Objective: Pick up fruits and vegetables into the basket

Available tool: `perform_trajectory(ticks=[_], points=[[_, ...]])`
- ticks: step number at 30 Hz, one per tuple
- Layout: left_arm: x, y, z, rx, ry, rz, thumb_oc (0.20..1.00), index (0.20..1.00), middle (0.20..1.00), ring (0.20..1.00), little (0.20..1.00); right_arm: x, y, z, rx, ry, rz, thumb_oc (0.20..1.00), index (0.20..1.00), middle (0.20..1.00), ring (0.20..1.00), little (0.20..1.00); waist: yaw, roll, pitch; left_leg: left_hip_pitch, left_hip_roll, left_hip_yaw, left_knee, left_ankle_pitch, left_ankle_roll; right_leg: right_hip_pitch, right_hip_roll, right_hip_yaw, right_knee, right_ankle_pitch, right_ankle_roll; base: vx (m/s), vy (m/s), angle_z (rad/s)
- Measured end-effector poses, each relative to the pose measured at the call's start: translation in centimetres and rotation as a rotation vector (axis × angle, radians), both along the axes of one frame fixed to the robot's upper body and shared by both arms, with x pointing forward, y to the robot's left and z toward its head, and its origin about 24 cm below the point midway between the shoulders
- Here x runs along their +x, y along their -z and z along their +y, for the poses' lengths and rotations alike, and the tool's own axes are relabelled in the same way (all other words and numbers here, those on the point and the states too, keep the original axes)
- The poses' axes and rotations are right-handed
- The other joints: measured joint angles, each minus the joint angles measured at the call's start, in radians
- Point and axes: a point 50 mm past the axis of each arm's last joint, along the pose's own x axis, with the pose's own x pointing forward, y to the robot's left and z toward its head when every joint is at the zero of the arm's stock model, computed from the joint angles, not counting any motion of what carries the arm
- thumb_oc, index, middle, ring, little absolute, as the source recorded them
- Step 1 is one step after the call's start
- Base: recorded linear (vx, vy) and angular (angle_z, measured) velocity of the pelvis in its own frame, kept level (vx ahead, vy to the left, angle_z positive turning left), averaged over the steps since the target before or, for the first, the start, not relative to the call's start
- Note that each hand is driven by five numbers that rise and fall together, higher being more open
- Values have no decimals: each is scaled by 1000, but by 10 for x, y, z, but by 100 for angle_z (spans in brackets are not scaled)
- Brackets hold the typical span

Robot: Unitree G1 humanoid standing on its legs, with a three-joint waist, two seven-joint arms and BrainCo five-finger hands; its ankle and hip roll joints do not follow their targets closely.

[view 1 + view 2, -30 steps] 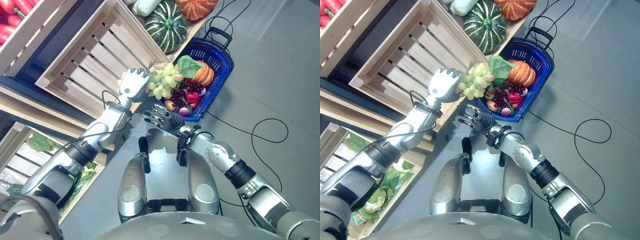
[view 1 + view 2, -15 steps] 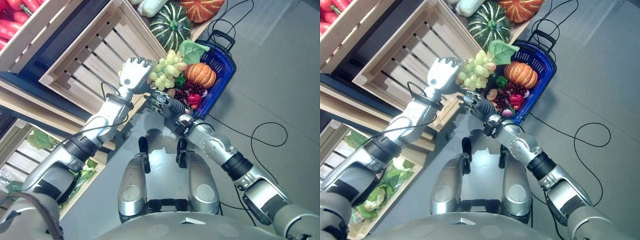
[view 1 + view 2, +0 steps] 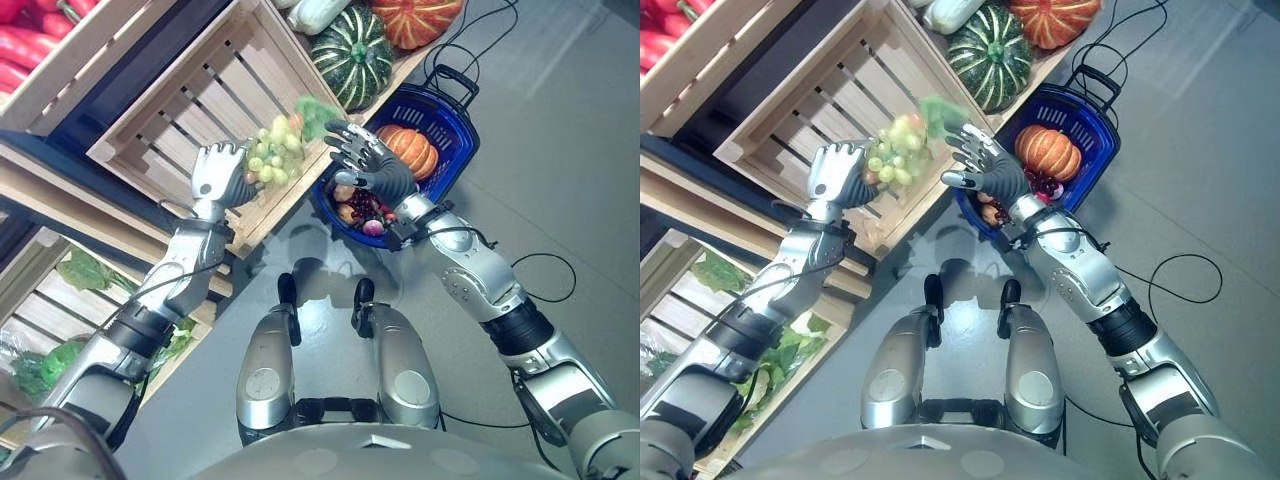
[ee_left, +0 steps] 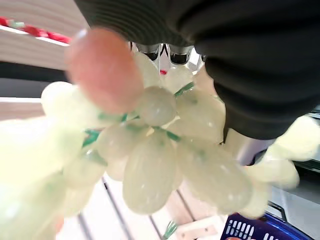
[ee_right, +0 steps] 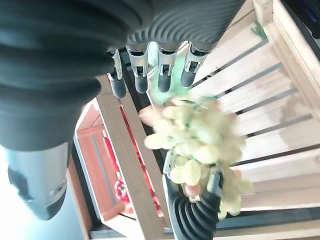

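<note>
At centre-left of the head views we log our left hand [image 3: 218, 175], fingers curled round a bunch of green grapes [image 3: 272, 156] held over the slatted wooden crate [image 3: 190, 110]. Right of the grapes, our right hand [image 3: 372, 165] hovers with fingers spread, holding nothing. Further right, on the floor, sits the blue basket [image 3: 455, 120], with an orange pumpkin [image 3: 408, 150] and dark red fruit inside.

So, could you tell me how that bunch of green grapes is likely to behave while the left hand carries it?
The grape bunch will probably flop and swing: it sticks out loosely from the left hand, held at one end. Its round, smooth grapes look slippery, so it might slide from the curled fingers. It seems light, since one hand lifts it.
</note>
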Motion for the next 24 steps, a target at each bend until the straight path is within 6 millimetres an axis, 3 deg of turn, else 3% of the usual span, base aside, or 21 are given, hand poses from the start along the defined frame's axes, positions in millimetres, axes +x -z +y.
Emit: perform_trajectory(ticks=[11,24], points=[[-3,-8,-3,-1,34,-109,200,200,200,200,200,0,3,6,128,7,67,1000,1000,1000,1000,1000,6,0,0,-5,-4,-6,0,2,3,1,-5,-6,3,-2,3,3,-8,1],[-3,-25,-18,119,106,-251,200,200,200,200,200,7,32,-3,166,85,190,1000,1000,1000,1000,1000,1,-1,0,0,-5,-8,0,2,3,6,-5,-7,3,-2,3,0,0,0]])
